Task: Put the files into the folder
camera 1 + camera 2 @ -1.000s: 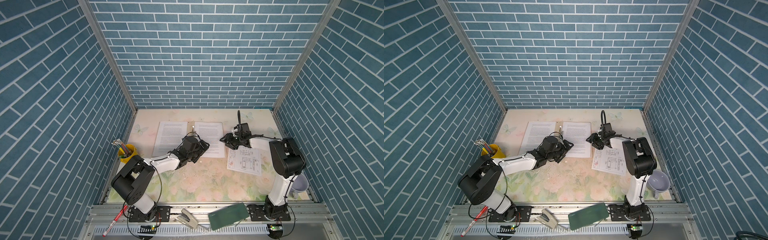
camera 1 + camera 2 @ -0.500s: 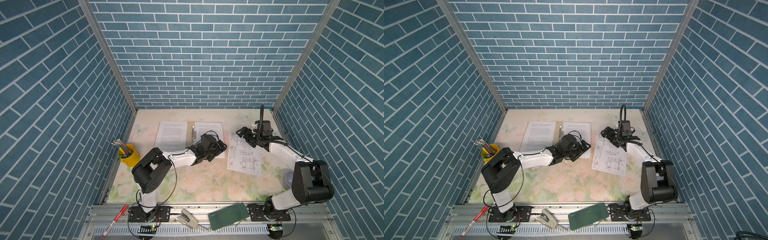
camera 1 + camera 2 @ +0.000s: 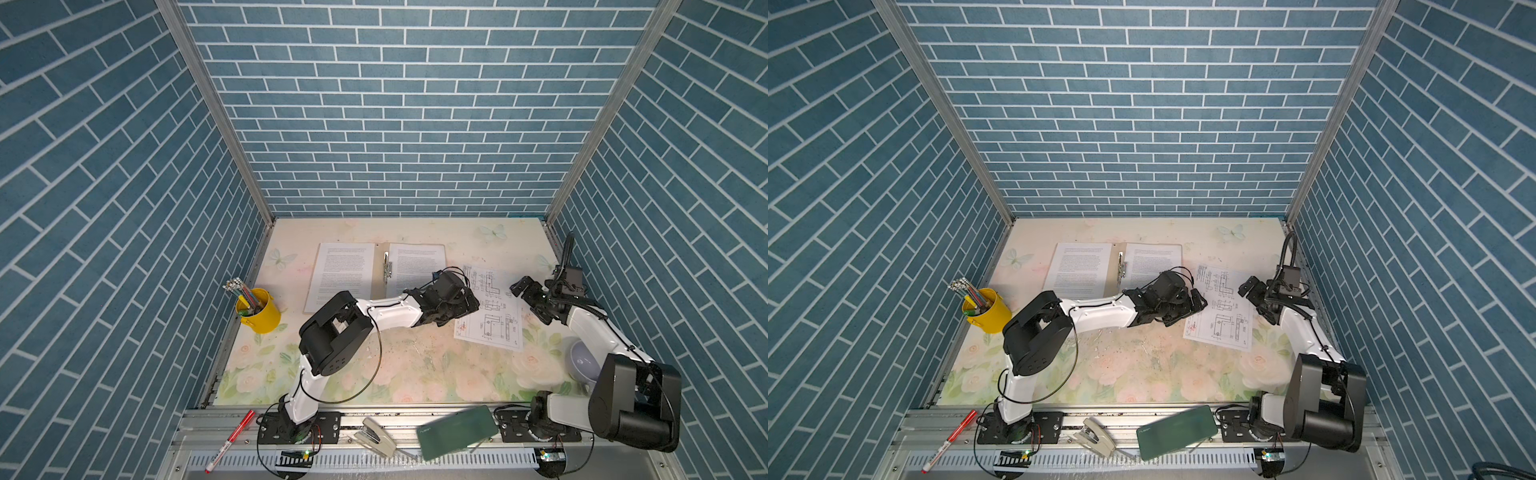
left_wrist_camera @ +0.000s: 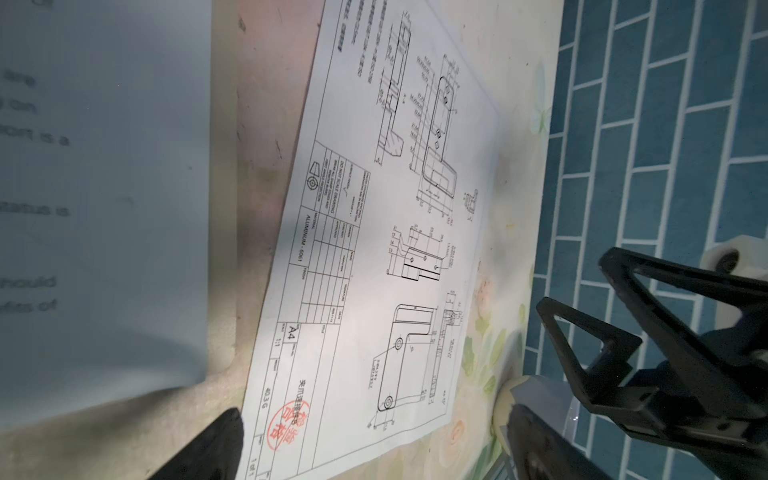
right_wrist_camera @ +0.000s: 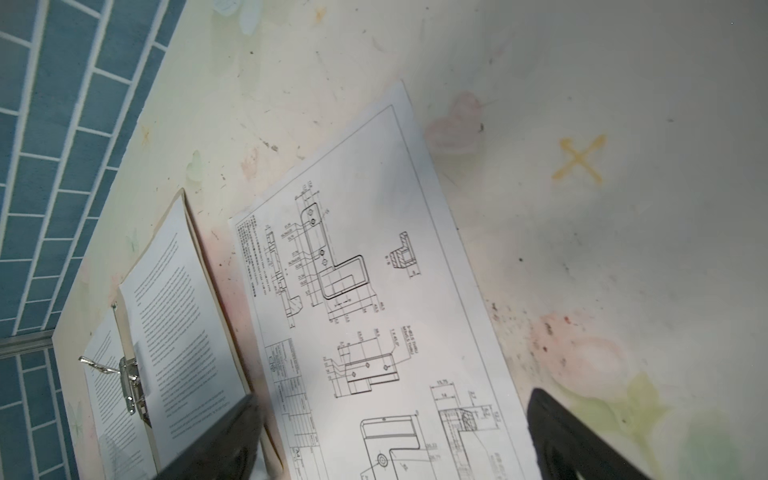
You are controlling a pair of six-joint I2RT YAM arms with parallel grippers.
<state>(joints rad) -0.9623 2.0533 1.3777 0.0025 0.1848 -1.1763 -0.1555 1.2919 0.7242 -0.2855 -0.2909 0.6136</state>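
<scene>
The tan folder [image 3: 380, 257] lies open at the back of the table. A text sheet lies on its left flap [image 3: 343, 270] and another on its right flap [image 3: 415, 266]. A metal clip [image 5: 133, 386] sits at the spine. The drawing sheet [image 3: 492, 311] with a red stamp [image 4: 286, 419] lies flat on the table just right of the folder. My left gripper [image 3: 465, 305] is open and empty, low over the drawing's left edge by the folder's front right corner. My right gripper [image 3: 530, 302] is open and empty at the drawing's right edge.
A yellow cup of pencils [image 3: 258, 309] stands at the left edge. A grey bowl [image 3: 582, 359] sits under the right arm at the right wall. On the front rail lie a green case [image 3: 457, 432], a stapler [image 3: 376, 440] and a red marker [image 3: 230, 440].
My right gripper has opened wide and swung from the folder's right edge to the right of the drawing sheet. My left gripper has moved right, from the folder's middle to the drawing's left edge.
</scene>
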